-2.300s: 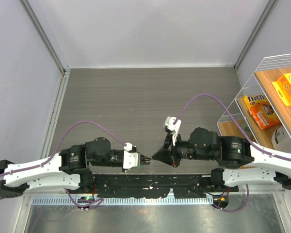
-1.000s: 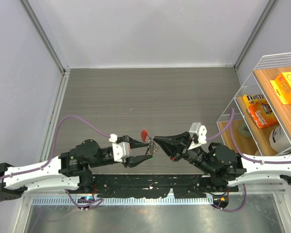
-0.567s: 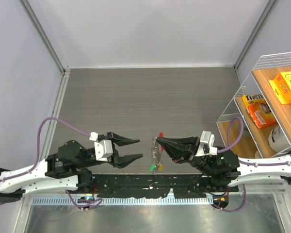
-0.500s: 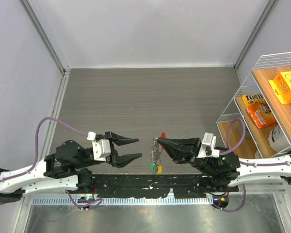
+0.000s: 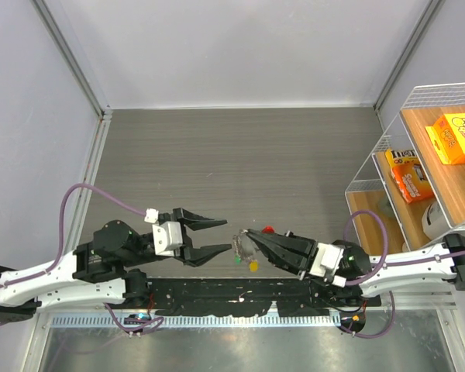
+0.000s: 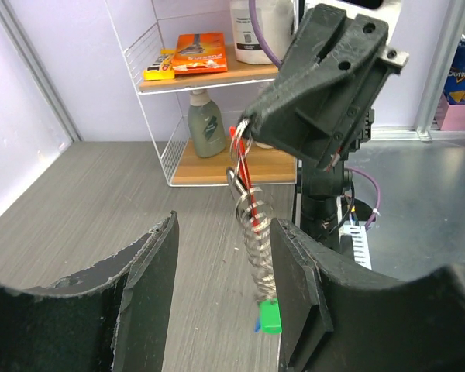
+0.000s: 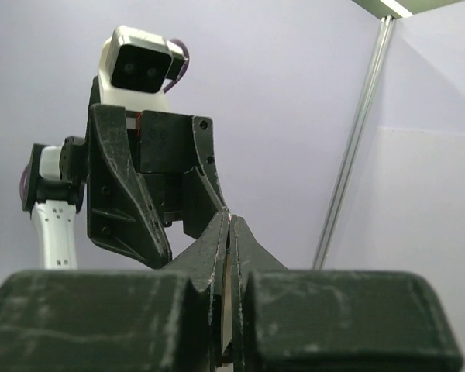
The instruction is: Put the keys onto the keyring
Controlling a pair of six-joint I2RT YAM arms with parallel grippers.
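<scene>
Jaws of the right gripper (image 5: 243, 235) are pressed together on the keyring (image 6: 241, 144), over the near centre of the table (image 5: 217, 155). The keys (image 6: 268, 316) hang below it on a coiled strand (image 6: 257, 248), green head lowest. The left gripper (image 5: 223, 234), just left of the bunch, has its jaws spread wide.

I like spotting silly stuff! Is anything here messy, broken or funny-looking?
Nothing is broken or spilled. The funny bit: the keys dangle in the air from the right gripper, and the left gripper is open beside them.
</scene>
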